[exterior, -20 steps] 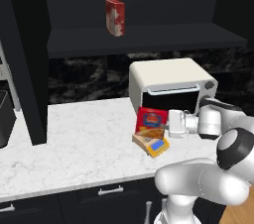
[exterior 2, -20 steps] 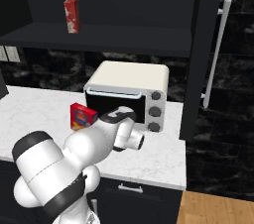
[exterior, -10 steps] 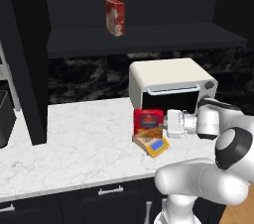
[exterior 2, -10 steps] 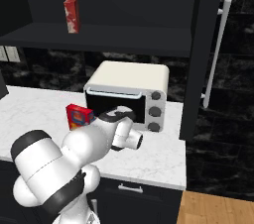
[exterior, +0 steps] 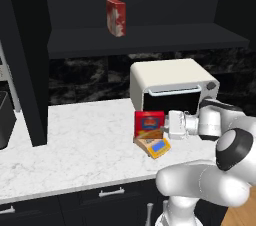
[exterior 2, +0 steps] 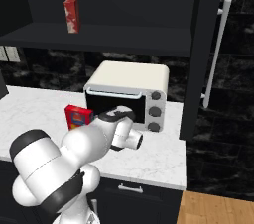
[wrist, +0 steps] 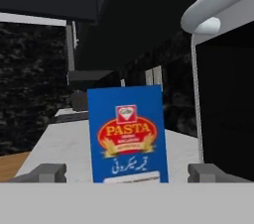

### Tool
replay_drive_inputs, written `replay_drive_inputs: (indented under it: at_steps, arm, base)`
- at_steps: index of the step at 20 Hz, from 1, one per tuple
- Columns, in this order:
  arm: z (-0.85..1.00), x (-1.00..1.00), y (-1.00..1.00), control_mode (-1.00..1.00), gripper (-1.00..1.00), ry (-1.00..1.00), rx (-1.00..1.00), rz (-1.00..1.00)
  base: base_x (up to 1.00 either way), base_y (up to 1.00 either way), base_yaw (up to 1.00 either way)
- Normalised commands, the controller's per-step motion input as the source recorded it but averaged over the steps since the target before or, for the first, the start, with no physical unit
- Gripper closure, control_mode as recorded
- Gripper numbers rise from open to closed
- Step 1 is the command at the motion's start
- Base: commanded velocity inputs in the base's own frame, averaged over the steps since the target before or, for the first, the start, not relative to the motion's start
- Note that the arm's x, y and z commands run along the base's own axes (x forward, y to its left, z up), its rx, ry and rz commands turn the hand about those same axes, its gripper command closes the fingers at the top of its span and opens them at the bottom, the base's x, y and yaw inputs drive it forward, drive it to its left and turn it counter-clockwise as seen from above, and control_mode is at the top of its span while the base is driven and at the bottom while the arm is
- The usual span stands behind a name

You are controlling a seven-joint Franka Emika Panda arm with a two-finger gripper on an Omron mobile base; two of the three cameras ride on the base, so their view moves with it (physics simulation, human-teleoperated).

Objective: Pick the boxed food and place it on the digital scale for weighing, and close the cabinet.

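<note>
Boxed food stands upright on the scale, in front of the toaster oven on the marble tabletop. The gripper reaches in from the box's right side, close against it. In the hand view the jaws look spread, a grey tip at each lower corner with the blue narrow side of the box between them and clear of both, so they seem released.

As for risks, the carton is tall and narrow on a small plate, so a sideways brush from a finger as the hand pulls out could tip it off the scale. The oven sits just behind, leaving little room for a wide swing. The cabinet is open, and one door with a silver handle hangs far to the right, so reaching it probably means a long move past the oven.

Only the left base view shows the scale and its blue display; in the right base view the arm covers it, and just the box's red front peeks out. The right base view shows that door and handle, and the left base view shows another at its left edge. A second carton sits on the cabinet shelf.
</note>
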Motion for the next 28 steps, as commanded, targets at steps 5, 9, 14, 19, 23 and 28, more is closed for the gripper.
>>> replay_drive_inputs:
  at_steps: [5, 9, 14, 19, 23, 28]
  arm:
    - [0.00, -0.05, -0.25, -1.00, -1.00, -0.01, 0.03, 0.00]
    - [0.00, -0.21, -0.48, -1.00, -1.00, -0.07, 0.09, 0.00]
    - [0.00, -0.39, -0.47, -1.00, -1.00, -0.16, 0.10, 0.00]
    - [0.27, -0.55, -0.43, -1.00, -1.00, -0.37, 0.10, -0.01]
    - [0.76, -0.71, -0.46, -1.00, -1.00, -0.51, 0.08, 0.00]
    - [0.87, -0.76, -0.56, -1.00, -1.00, -0.50, 0.09, -0.01]
  base:
    - [0.00, 0.00, 0.00]
    - [0.00, 0.00, 0.00]
    - [0.00, 0.00, 0.00]
    - [0.00, 0.00, 0.00]
    - [0.00, 0.00, 0.00]
    - [0.00, 0.00, 0.00]
